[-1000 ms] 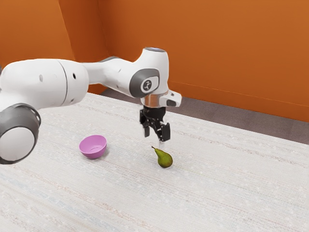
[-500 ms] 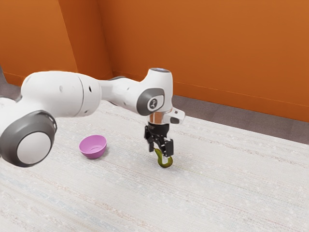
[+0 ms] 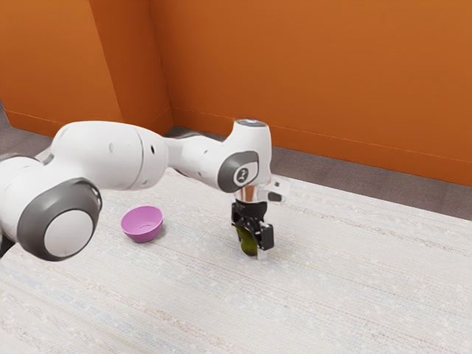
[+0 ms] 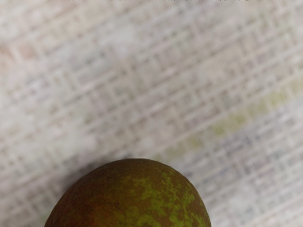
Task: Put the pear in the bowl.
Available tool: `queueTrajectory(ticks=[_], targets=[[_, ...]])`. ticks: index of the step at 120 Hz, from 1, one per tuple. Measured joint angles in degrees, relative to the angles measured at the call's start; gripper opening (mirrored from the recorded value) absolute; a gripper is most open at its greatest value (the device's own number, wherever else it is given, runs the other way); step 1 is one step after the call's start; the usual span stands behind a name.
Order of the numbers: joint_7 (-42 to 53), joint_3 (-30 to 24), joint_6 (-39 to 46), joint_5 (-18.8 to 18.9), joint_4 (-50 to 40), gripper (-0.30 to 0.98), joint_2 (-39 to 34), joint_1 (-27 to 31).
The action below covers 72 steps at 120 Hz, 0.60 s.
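claw (image 3: 251, 247): low over the worktop (image 3: 354, 295), pointing down, its fingers apart on either side of the pear (image 3: 246, 242); open, with the fruit between them, though whether either finger touches it I cannot tell
pear: down at the worktop, well in from the edge along the wall side, partly hidden by the claw; outside the bowl (image 3: 142, 226)
pear skin: brown with green mottling on the rounded part seen in the wrist view
bowl: pink-purple, upright on the worktop, well apart from the pear toward the exterior view's left, also in from the wall-side edge
arm (image 3: 110, 155): white with grey joints, reaching in from the exterior view's left, its hand above the pear
worktop: pale, woven-looking surface with faint coloured streaks
floor (image 3: 302, 164): dark grey-brown strip between the worktop's edge and the wall (image 3: 310, 66)
wall: orange, with a corner toward the exterior view's left
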Motion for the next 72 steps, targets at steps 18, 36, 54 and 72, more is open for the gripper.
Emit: queueTrajectory(ticks=[18, 36, 54, 72], targets=[[0.3, 0.0, 0.6, 0.0, 0.0, 0.56, 0.2, -0.1], [0.5, 0.0, 0.8, 0.0, 0.1, 0.41, 0.0, -0.2], [0.6, 0.0, 0.7, 0.1, 0.3, 0.31, -0.1, -0.2], [0.4, 0.0, 0.8, 0.6, 0.3, 0.23, -0.1, -0.2]])
